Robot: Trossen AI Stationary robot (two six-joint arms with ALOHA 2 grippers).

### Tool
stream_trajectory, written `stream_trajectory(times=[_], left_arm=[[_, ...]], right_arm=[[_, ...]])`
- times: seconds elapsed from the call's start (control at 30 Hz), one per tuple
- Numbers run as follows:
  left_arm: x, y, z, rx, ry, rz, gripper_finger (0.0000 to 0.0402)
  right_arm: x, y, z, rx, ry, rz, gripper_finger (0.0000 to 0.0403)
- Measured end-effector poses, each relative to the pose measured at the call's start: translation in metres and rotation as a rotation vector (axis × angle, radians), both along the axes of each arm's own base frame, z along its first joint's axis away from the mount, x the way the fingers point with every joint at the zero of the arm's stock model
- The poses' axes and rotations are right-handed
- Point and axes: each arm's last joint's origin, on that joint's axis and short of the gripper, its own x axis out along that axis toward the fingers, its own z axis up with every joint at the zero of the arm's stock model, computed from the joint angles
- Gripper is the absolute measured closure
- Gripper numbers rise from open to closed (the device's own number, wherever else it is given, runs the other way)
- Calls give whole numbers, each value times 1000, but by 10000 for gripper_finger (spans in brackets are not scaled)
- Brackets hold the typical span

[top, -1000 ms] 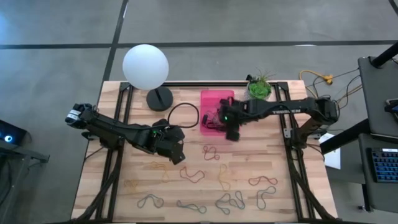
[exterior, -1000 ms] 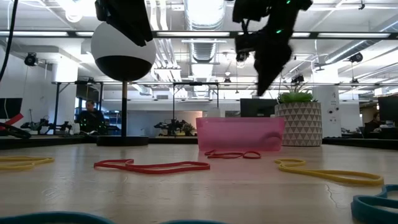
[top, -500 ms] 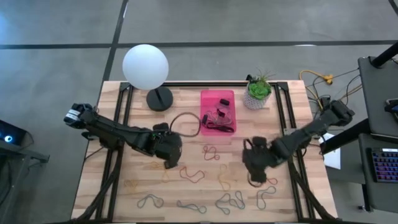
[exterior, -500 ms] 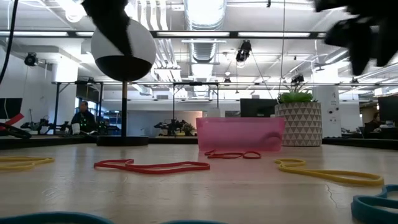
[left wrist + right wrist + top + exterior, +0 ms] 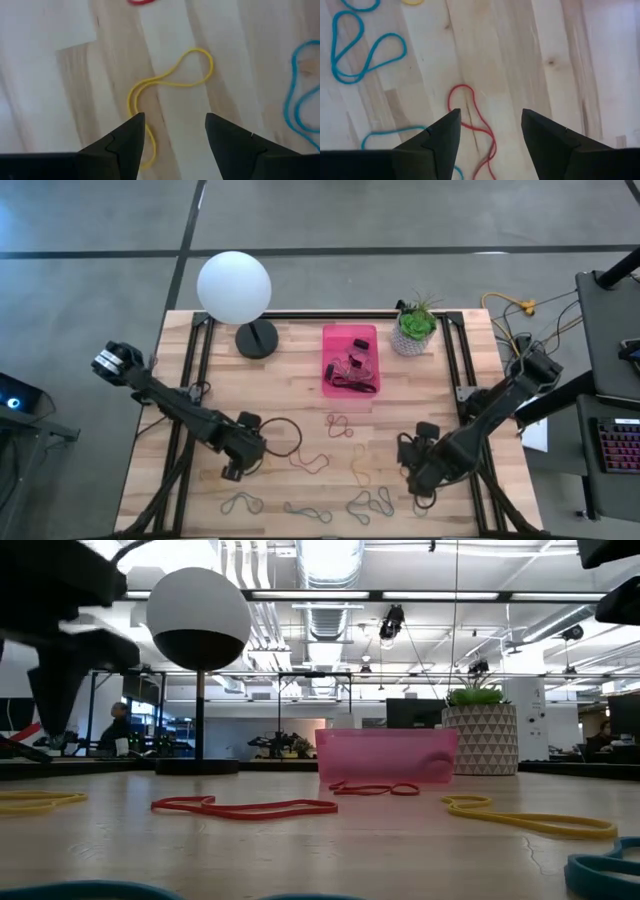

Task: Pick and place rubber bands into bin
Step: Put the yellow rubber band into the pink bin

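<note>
The rubber bands are thin, floppy loops, twisted into uneven figures, and most of them are scattered over the front half of the table, which is made of pale wooden planks with visible grain. Red, yellow and grey-green ones are seen there. A few bands are already gathered in the bin, a small rectangular tray of translucent pink plastic with low walls, which is placed near the back edge, between the lamp base and the white patterned pot with its green plant.

In the left wrist view, a yellow band is stretched on the wood just ahead of the left gripper; one end of it is found between the two dark fingers, which are spread apart and hold nothing. In the high view this gripper is placed low over the front left part of the table, well apart from the bin.

In the right wrist view, a red band is lying between the separated, empty fingers of the right gripper, and blue-looking loops are seen beside it. In the high view the right gripper is over the front right part of the table.

A round white lamp globe is seen at the back left.
</note>
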Motion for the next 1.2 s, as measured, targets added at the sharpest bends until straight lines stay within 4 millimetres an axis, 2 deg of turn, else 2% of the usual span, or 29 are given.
stream_trajectory(times=[0.3, 0.5, 0.67, 0.8, 0.93, 1.07, 1.2], left_arm=[[-5, 16, -37, 65, 52, 93, 208], [-4, 27, -47, -30, 88, 158, 217], [-3, 31, -49, -52, 89, 146, 268], [-8, 32, -60, -90, 88, 144, 326], [-15, 34, -70, -152, 120, 218, 386], [-14, 34, -70, -205, 132, 288, 398], [-2, 27, -51, -280, 72, 295, 401]], right_arm=[[9, 7, -5, -19, 12, -6, 207], [9, 6, -5, -13, 10, -40, 207], [9, 6, -5, -13, 10, -40, 207], [9, 6, -5, -14, 11, -40, 207], [9, 6, -5, -25, 1, -42, 207], [9, 5, -5, -50, -20, -41, 207], [10, 4, -5, -76, -35, -23, 207]])
